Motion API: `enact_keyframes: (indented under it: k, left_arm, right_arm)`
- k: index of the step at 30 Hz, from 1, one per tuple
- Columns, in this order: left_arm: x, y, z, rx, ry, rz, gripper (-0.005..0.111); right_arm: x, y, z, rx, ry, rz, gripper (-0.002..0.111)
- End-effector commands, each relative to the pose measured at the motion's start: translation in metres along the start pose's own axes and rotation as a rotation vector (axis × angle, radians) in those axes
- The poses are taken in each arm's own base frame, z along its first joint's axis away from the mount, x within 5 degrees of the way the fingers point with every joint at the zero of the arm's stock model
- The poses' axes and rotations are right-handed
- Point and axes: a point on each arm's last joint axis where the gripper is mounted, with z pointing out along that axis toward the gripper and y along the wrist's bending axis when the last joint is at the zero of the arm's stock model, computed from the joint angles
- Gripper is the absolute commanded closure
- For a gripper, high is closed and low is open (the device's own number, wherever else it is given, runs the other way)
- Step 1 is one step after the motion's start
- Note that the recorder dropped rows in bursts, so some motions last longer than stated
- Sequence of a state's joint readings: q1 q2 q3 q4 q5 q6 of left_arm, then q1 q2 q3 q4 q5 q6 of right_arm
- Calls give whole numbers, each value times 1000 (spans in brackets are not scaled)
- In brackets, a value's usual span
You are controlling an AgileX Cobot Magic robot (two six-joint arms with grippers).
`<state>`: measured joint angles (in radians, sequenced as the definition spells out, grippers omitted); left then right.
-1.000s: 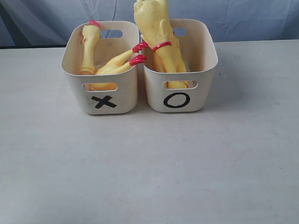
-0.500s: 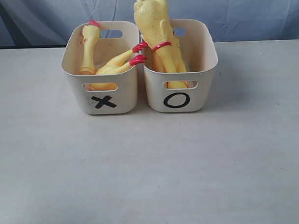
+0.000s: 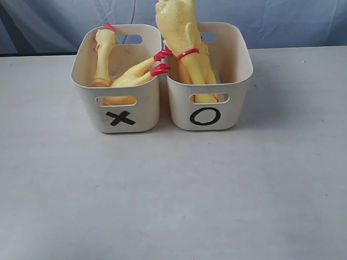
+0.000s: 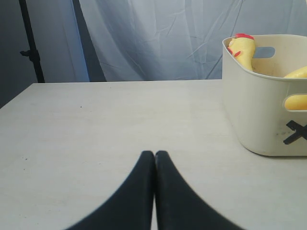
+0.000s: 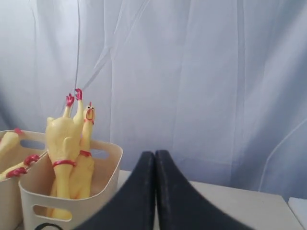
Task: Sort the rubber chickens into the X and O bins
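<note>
Two cream tubs stand side by side at the back of the table. The X bin (image 3: 120, 112) on the left holds a chicken lying with red feet (image 3: 138, 74) on the rim, and a neck-and-head piece (image 3: 104, 55) standing up. The O bin (image 3: 207, 109) on the right holds two upright chickens (image 3: 182, 41) poking above its rim. Neither gripper shows in the exterior view. My left gripper (image 4: 154, 154) is shut and empty, apart from the X bin (image 4: 261, 120). My right gripper (image 5: 154, 153) is shut and empty, beside the O bin (image 5: 72, 201) with its chickens (image 5: 64, 143).
A pale cloth backdrop hangs behind the table. A dark stand (image 4: 31, 43) rises at the table's far left in the left wrist view. Bare tabletop (image 3: 175, 192) stretches in front of the bins.
</note>
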<state>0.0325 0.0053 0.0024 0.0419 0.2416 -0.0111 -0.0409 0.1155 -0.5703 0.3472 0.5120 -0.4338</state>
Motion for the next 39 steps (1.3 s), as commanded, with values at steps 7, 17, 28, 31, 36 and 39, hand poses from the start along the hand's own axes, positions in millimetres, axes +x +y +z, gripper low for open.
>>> enact_keyframes:
  k: [7,17,28,31,36,39]
  left_arm:
    - [-1,0,-1,3,-11,-3,107]
    - [-1,0,-1,3,-11,-3,107]
    - [-1,0,-1,3,-11,-3,107]
    - [-1,0,-1,3,-11,-3,107]
    - [-1,0,-1,3,-11,-3,107]
    - [-1,0,-1,3,-11,-3,107]
  right_arm:
    - [83,-4,29,106,28,-58,108]
    - [143,-1,32,147,136,105,108]
    - [164,-5,24,232,264,221,108]
    - [164,-5,24,225,270,177,108]
    - [164,-4,24,209,282,89,108]
    - [164,-3,25,199,282,121,108]
